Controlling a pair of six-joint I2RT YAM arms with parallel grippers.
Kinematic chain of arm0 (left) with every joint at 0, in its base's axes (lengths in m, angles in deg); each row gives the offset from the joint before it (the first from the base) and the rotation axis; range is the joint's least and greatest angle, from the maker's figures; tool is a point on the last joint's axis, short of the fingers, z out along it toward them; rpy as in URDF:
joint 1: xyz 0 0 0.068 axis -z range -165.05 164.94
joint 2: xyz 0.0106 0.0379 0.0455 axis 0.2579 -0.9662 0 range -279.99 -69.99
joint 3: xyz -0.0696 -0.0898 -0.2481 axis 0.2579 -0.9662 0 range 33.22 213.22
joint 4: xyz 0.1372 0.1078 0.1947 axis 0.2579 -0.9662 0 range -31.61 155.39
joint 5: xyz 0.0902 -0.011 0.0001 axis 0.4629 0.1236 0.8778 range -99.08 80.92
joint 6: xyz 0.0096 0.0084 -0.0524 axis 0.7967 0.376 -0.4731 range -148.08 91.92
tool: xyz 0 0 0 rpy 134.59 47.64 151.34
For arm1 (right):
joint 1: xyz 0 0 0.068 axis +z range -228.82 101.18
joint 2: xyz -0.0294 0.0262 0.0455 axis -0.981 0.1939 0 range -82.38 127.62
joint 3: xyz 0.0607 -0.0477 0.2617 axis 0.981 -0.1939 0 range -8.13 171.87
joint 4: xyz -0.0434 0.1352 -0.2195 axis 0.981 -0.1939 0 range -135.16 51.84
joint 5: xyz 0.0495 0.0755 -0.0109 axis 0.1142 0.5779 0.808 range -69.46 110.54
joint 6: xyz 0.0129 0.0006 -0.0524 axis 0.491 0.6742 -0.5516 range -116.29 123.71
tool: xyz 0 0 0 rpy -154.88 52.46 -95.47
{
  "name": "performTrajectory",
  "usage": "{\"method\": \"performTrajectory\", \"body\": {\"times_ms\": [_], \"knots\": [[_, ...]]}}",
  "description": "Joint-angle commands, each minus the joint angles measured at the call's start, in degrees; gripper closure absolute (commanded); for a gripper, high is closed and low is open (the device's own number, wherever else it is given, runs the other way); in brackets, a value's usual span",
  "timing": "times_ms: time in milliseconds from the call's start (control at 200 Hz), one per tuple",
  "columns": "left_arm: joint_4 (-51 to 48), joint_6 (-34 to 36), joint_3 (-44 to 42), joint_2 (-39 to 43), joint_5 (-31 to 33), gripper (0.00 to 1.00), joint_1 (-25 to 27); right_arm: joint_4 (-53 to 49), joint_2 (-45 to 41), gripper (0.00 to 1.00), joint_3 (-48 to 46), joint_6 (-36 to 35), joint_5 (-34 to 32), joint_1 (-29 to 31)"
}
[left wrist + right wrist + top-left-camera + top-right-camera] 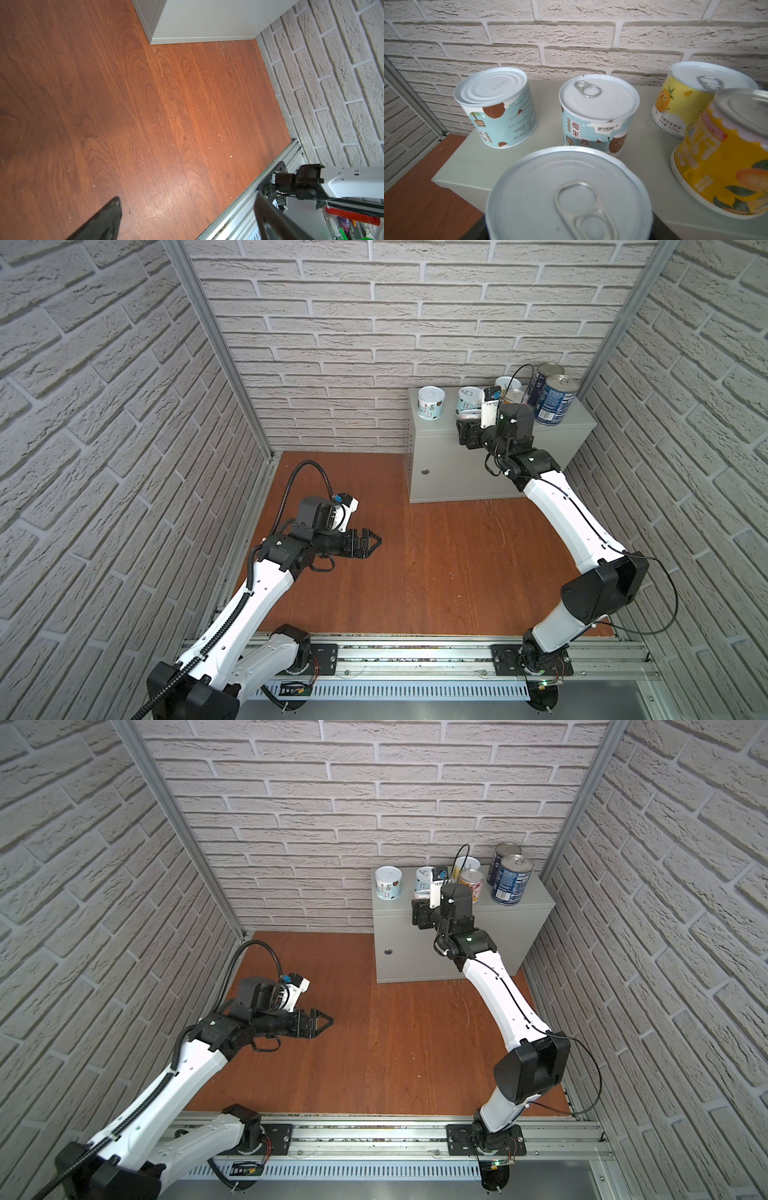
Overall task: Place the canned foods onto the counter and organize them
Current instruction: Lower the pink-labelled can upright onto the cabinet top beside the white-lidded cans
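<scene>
White-lidded ring-pull tin (566, 193), clamped in my right gripper (469, 423) at the front edge of the pale grey metal counter (453, 477); best set down level, clear of the teal-labelled tin (598, 116); my left gripper (374, 542) stands wide, empty.

Finding: I work in a lab test cell dressed as a room. Evidence: brick-pattern wall panels (332, 323) on aluminium posts (220, 348), a wood-look floor board (415, 564), my left arm (266, 593) and right arm (561, 510) bolted to a slotted rail (415, 659).

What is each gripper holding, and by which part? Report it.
Right gripper: a white-lidded can, gripped by its sides. Left gripper: open, holding nothing.
</scene>
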Motion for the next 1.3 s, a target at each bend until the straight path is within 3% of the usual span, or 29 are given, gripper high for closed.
{"method": "performTrajectory", "body": {"times_ms": [0, 420, 580, 1295], "knots": [[-0.9, 0.6, 2.0, 1.0, 1.2, 0.02, -0.4, 9.2, -0.7, 0.41, 2.6, 1.3, 0.5, -0.5], [-1.2, 0.8, 2.9, -1.3, 1.1, 0.02, -0.4, 15.2, 0.3, 0.41, 1.9, 0.4, 3.6, -0.9], [-2.2, 1.1, 2.9, -0.3, 2.7, 0.01, -0.4, 14.2, 2.3, 0.41, 3.3, 1.0, 0.9, -0.9], [-2.6, 0.4, 3.6, -0.8, 4.9, 0.02, -0.4, 31.0, 7.4, 0.41, -4.6, -2.5, -2.2, -1.0]]}}
